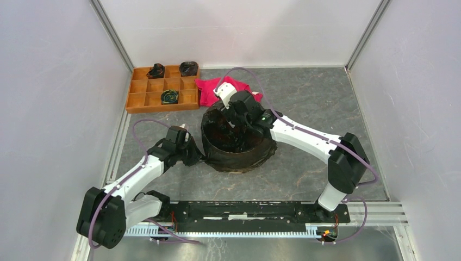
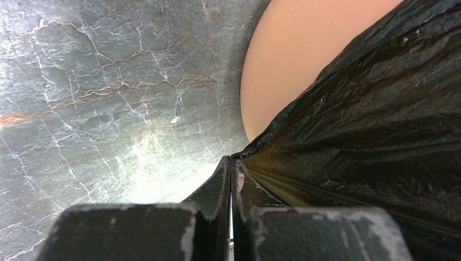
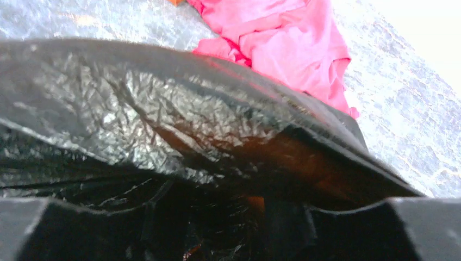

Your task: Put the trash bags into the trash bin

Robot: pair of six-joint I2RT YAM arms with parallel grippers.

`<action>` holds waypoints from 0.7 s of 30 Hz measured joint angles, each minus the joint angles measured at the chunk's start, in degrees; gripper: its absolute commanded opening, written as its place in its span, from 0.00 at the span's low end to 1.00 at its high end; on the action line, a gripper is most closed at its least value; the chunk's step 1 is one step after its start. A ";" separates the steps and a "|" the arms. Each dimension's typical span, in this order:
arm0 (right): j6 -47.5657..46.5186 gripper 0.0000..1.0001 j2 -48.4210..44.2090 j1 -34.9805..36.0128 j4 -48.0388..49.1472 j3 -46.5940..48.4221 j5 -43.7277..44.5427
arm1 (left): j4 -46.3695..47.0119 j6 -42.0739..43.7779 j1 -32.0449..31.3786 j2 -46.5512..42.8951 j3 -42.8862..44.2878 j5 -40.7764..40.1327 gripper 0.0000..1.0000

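Bag (image 1: 242, 159) draped over and into bin (image 2: 282, 65), mid-table. Pinched tight at its left edge by left gripper (image 2: 231, 166). Entered from the far rim by right gripper (image 1: 235, 117), grip impossible to tell. Pink cloth (image 3: 282, 38) just beyond.

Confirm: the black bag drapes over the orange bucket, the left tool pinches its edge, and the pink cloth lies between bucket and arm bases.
Wrong on the cloth: the top external view shows the pink cloth beyond the orange bucket, not on its near side. The black bag does drape over it, and the left tool pinches the bag's edge.
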 measured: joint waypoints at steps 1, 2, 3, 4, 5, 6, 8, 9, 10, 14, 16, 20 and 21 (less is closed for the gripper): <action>-0.04 0.63 -0.07 0.00 -0.74 0.02 0.02 | -0.04 0.02 0.00 -0.24 0.02 -0.02 0.02; 0.07 0.67 -0.24 0.00 -1.62 0.04 -0.13 | -0.09 0.02 0.00 -0.35 0.04 -0.07 0.02; 0.09 0.70 -0.46 0.00 -3.15 0.07 -0.24 | -0.17 0.02 0.00 -0.37 0.15 -0.15 0.02; 0.15 0.72 -0.81 0.00 -4.68 0.07 -0.66 | -0.26 0.04 0.00 -0.37 0.24 -0.22 0.02; 0.17 0.74 -1.20 0.00 -5.99 0.07 -1.25 | -0.31 0.04 0.00 -0.37 0.26 -0.26 0.02; 0.15 0.75 -2.12 0.00 -8.24 0.07 -2.03 | -0.44 0.07 0.00 -0.37 0.35 -0.52 0.02; 0.20 0.77 -4.02 0.00 -11.28 0.07 -3.15 | -0.70 0.11 0.00 -0.33 0.48 -0.85 0.02; 0.20 0.77 -5.16 0.00 -12.57 0.07 -3.61 | -0.76 0.15 0.00 -0.35 0.48 -1.05 0.02; 0.24 0.77 -6.78 0.00 -14.14 0.09 -4.26 | -0.87 0.48 0.00 -0.33 0.48 -1.16 0.02; 0.39 0.78 -11.41 0.00 -17.14 0.55 -6.40 | -1.16 0.96 0.00 -0.28 0.50 -1.29 0.02; 0.15 0.76 -12.50 0.00 -17.77 1.22 -8.41 | -1.20 1.14 0.00 -0.28 0.50 -1.29 0.02; -0.26 0.58 -12.41 0.04 -17.84 1.46 -14.60 | -1.55 1.49 0.00 -0.28 0.55 -1.31 0.02; -0.33 0.54 -12.20 0.11 -17.49 1.29 -16.87 | -1.60 1.49 0.00 -0.28 0.57 -1.31 0.02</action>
